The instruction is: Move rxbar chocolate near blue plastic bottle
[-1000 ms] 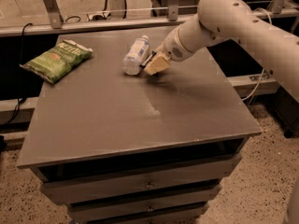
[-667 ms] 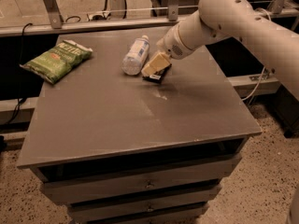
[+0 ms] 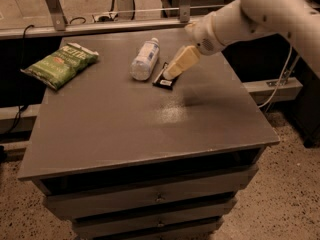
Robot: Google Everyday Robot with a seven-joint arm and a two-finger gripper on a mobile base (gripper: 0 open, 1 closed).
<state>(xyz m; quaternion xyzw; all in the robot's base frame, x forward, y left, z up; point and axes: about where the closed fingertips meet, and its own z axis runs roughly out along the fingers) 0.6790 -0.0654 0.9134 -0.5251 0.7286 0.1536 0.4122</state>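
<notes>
The rxbar chocolate (image 3: 164,81), a small flat black bar with a white label, lies on the grey table (image 3: 150,129) at the back middle. Its upper part is hidden by my gripper. The blue plastic bottle (image 3: 145,60), clear with a white cap, lies on its side just left of the bar, a small gap between them. My gripper (image 3: 176,65) hangs at the end of the white arm (image 3: 235,24), which comes in from the upper right. Its cream tip sits right over the bar's far end; I cannot tell whether it still touches the bar.
A green chip bag (image 3: 61,64) lies at the table's back left corner. A metal rail (image 3: 100,26) runs behind the table. The table stands on a drawer cabinet (image 3: 155,199), with speckled floor to the right.
The gripper has risen over the bar beside the bottle; the bar now lies flat on the table and shows more below the gripper tip.
</notes>
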